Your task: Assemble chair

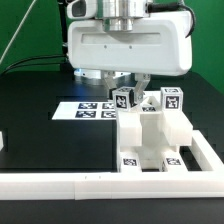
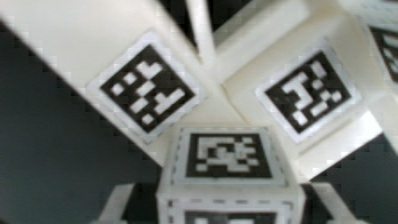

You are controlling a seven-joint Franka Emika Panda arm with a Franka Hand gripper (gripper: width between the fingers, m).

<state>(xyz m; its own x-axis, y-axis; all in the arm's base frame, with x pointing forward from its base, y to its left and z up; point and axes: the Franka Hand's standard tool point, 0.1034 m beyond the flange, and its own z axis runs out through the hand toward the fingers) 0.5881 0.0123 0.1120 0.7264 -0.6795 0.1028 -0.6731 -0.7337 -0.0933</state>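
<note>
The small matte white blocky plastic chair (image 1: 150, 135) touches the long white L-shaped border rail (image 1: 100, 184); the flat marker board (image 1: 85, 109) lies just behind it; the gripper (image 1: 128, 88) is partly parted.

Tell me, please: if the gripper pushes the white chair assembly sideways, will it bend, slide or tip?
The chair looks blocky and rigid, so it probably will not bend. Its base sits broad against the border rail, so tipping seems unlikely. Away from the rail, its smooth plastic may slide on the black table.

Your table (image 1: 40, 110) is matte black. On it lies the marker board (image 1: 88, 108), flat beside the chair (image 1: 150, 130), whose white tagged pieces rest on the tabletop against the white L-shaped border rail (image 1: 100, 184) running along the near edge and the exterior view's right.
</note>
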